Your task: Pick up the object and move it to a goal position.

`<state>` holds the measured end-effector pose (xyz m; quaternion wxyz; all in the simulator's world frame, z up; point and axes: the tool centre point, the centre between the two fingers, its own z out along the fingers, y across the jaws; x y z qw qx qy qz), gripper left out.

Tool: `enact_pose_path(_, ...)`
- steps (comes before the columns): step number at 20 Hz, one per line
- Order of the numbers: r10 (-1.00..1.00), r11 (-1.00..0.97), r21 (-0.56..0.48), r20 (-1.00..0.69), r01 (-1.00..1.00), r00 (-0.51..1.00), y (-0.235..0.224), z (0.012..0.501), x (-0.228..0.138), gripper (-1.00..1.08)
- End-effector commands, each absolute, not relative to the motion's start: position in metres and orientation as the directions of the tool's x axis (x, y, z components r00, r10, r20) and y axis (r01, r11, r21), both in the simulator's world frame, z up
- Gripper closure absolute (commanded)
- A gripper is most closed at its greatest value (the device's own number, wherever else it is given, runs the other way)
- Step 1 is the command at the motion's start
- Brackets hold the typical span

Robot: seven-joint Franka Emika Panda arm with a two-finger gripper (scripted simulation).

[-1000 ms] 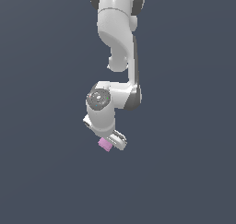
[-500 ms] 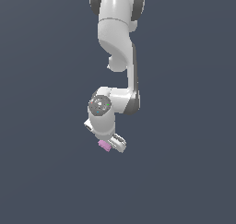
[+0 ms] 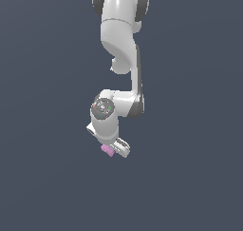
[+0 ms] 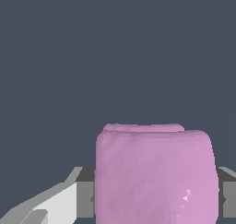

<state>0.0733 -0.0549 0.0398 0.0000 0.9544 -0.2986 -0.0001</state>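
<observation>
While sitting low in the wrist frame, pink-lilac cube (image 4: 156,174) clamped between well-parted hand (image 3: 114,149) fingers (image 4: 50,204), seemingly light, rigid, best pinched across flat sides.

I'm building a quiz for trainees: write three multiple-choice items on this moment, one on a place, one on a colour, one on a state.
1. Where is the cube?
A. at the tip of the gripper
B. far from the arm
C. on top of the arm's base

2. What colour is the cube?
A. green
B. pink-lilac
C. yellow

3. How do the gripper's fingers stand?
A. spread wide with nothing between them
B. out of sight in both views
C. one on each side of the cube

Answers: 1 A, the exterior view shows it at the fingertips. 2 B, both views show it. 3 C, the wrist view shows grey pads flanking it.
</observation>
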Motion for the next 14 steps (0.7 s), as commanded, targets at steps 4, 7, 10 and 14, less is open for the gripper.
enact_pose_path(4, -0.57, -0.822, 0.0, 0.0, -0.57, 0.822, -0.056, 0.043, 0.072, 1.08)
enact_pose_path(7, -0.57, -0.822, 0.0, 0.0, -0.57, 0.822, -0.057, 0.05, 0.069, 1.08)
enact_pose_path(10, -0.57, -0.822, 0.0, 0.0, -0.57, 0.822, -0.06, 0.06, 0.064, 1.08)
enact_pose_path(14, -0.57, -0.822, 0.0, -0.001, -0.57, 0.822, -0.064, 0.081, 0.055, 1.08)
